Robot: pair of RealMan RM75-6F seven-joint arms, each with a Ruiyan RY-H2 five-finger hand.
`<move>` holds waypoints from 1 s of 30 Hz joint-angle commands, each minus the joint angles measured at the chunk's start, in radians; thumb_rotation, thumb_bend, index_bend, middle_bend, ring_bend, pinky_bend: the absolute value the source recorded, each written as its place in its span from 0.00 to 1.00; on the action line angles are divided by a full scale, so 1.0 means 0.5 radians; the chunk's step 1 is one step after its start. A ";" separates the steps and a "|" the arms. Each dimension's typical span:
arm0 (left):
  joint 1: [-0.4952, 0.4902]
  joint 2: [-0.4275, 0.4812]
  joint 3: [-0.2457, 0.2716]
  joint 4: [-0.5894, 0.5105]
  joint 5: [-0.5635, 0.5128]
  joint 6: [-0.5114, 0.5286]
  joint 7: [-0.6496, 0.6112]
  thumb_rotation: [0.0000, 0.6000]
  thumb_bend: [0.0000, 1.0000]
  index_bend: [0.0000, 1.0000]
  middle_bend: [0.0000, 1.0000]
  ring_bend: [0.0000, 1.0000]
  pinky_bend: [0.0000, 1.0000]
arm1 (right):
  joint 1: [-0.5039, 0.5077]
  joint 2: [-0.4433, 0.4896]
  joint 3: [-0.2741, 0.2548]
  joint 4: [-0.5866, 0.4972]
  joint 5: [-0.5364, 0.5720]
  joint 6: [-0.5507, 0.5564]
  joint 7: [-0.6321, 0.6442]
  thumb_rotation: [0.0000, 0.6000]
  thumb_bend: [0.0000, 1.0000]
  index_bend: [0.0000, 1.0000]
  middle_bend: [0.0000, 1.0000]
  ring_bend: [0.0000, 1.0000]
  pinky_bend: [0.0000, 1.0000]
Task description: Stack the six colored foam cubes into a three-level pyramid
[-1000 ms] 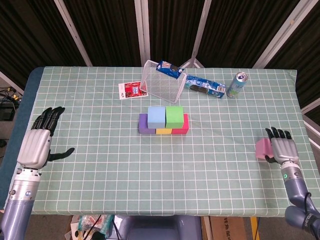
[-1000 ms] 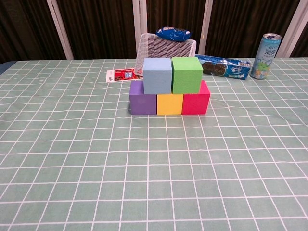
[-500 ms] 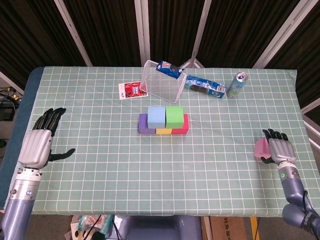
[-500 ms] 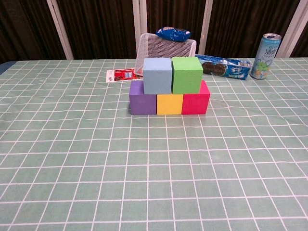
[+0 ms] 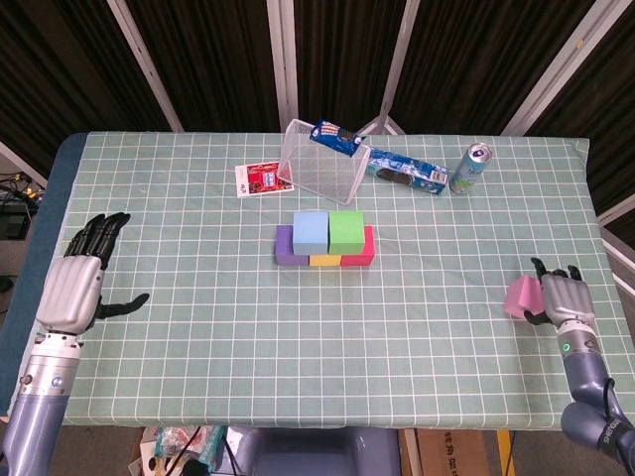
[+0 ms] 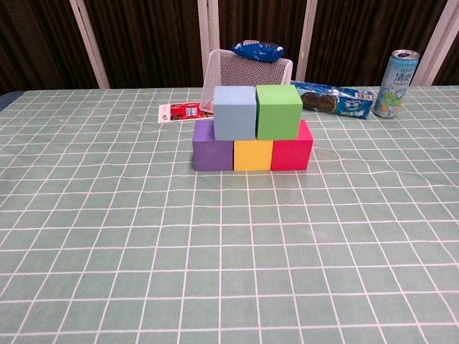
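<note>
While the right hand is seen at the table's near right edge in the head view, a pink cube is gripped against its palm side, with the fingers curled round it and the cube showing just to the left of them. Well to the left of those fingers and farther up the table, five cubes are stacked in two levels: a purple cube, a yellow cube and a red cube are set touching in a row, and a light blue cube and a green cube are placed side by side on top. The left hand is held over the near left edge with nothing in it, its fingers extended and apart and its thumb pointed toward the stack. Beyond the stack, a wire basket with a blue snack packet on its rim, a red card, a cookie packet and a drink can are laid out.

In the chest view neither hand is shown. The purple cube, yellow cube and red cube are seen from the front, the light blue cube and green cube resting on them, with the basket directly behind and the can at far right.
</note>
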 commanded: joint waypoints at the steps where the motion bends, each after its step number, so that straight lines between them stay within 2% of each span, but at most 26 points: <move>1: 0.003 0.000 -0.001 -0.003 0.004 -0.010 0.000 1.00 0.10 0.00 0.06 0.00 0.11 | 0.000 0.000 0.002 -0.011 -0.002 0.013 -0.005 1.00 0.29 0.00 0.37 0.21 0.00; 8: 0.015 0.005 -0.012 -0.014 0.019 -0.016 -0.009 1.00 0.10 0.00 0.06 0.00 0.11 | -0.002 0.088 0.065 -0.190 -0.101 0.120 0.053 1.00 0.29 0.00 0.37 0.21 0.00; 12: 0.023 0.018 -0.021 -0.023 0.029 -0.023 -0.019 1.00 0.10 0.00 0.06 0.00 0.11 | 0.013 0.240 0.121 -0.444 -0.202 0.187 0.067 1.00 0.29 0.00 0.37 0.21 0.00; 18: 0.030 0.044 -0.035 -0.029 0.029 -0.042 -0.047 1.00 0.10 0.00 0.06 0.00 0.11 | 0.118 0.484 0.224 -0.793 -0.252 0.205 -0.052 1.00 0.29 0.00 0.37 0.21 0.00; 24: 0.031 0.077 -0.055 -0.011 -0.023 -0.096 -0.099 1.00 0.10 0.00 0.06 0.00 0.11 | 0.370 0.732 0.402 -1.112 -0.115 0.153 -0.318 1.00 0.29 0.00 0.37 0.21 0.00; 30: 0.030 0.107 -0.076 0.000 -0.059 -0.135 -0.148 1.00 0.10 0.00 0.06 0.00 0.11 | 0.666 0.820 0.516 -1.244 0.127 0.092 -0.605 1.00 0.29 0.00 0.37 0.21 0.00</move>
